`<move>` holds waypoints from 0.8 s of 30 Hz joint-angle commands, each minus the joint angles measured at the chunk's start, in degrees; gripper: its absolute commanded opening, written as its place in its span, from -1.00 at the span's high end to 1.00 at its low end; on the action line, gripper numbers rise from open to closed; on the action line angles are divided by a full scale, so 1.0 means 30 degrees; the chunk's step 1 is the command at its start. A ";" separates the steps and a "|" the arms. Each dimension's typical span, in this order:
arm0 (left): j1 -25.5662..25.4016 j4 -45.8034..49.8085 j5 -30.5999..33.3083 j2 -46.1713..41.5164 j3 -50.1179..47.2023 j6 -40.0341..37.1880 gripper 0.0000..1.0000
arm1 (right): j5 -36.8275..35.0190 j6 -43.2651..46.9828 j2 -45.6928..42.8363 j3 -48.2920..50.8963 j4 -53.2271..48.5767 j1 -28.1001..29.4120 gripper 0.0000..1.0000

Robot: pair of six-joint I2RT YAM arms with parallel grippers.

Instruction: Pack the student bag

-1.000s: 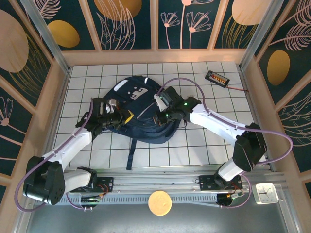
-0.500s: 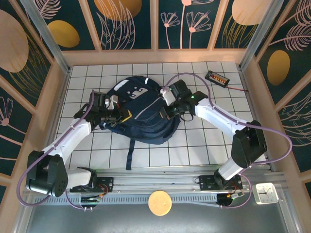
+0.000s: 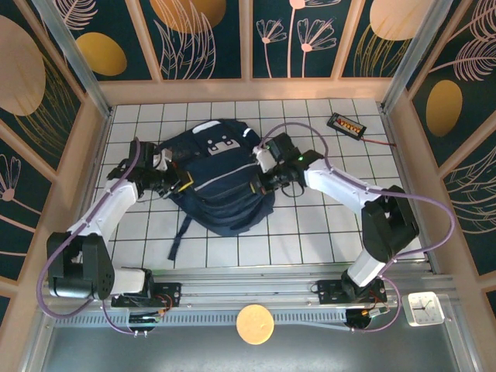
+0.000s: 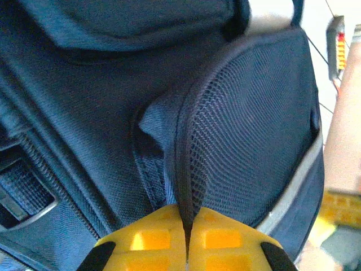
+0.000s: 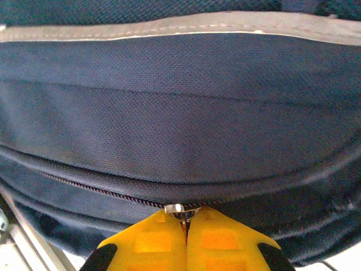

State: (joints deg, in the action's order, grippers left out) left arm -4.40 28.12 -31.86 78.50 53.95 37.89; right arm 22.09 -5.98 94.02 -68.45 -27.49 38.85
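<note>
Now, on the left, the left gripper [image 3: 177, 180] is squeezed tight on the dark edge of the mesh pocket [image 4: 248, 130] at the side of the student bag [image 3: 221, 174]. The bag lies flat in the middle of the white tiled table [image 3: 310, 232], between the two arms. One strap [image 3: 180, 236] trails toward the near edge. On the bag's right side, the right gripper [image 3: 260, 182] is pinched closed on the little silver zip tab [image 5: 179, 208]. Far right, near the back, lies a small black box [image 3: 346, 124] with a wire.
</note>
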 commanded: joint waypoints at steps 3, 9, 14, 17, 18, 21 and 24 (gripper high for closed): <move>0.0941 -0.0228 0.2199 0.1679 0.2618 -0.0811 0.30 | 0.0222 -0.4456 -0.0157 0.1418 0.1945 0.2318 1.00; 0.0941 -0.2340 0.0687 -0.1395 0.0337 0.2662 -0.42 | 0.0603 -0.6432 0.0806 -0.0137 0.3175 0.2515 1.00; 0.0606 -0.7832 -0.1555 -0.5285 -0.5060 0.9529 -0.42 | 0.1044 -0.6758 0.1414 -0.1107 0.3174 0.2532 1.00; -0.0218 -0.8539 -0.1009 -0.6898 -0.6422 1.1319 -0.43 | 0.1235 -0.6912 0.1586 -0.1447 0.3185 0.2591 1.00; -0.0638 -0.8827 -0.0785 -0.7248 -0.6843 1.1958 -0.43 | 0.1251 -0.6914 0.1638 -0.1568 0.3160 0.2621 1.00; -0.1889 -1.0543 -0.0168 -0.7712 -0.8260 1.4036 -0.44 | 0.1201 -0.6829 0.1693 -0.1878 0.2931 0.2737 1.00; -0.2719 -1.1913 0.0492 -0.7431 -0.9075 1.5150 -0.43 | 0.0977 -0.6770 0.1628 -0.1956 0.2812 0.2921 1.00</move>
State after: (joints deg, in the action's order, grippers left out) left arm -10.90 -1.76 -31.18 55.66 28.93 73.32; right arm 24.10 -26.06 98.43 -71.77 -22.28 46.57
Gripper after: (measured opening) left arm 0.717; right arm 0.052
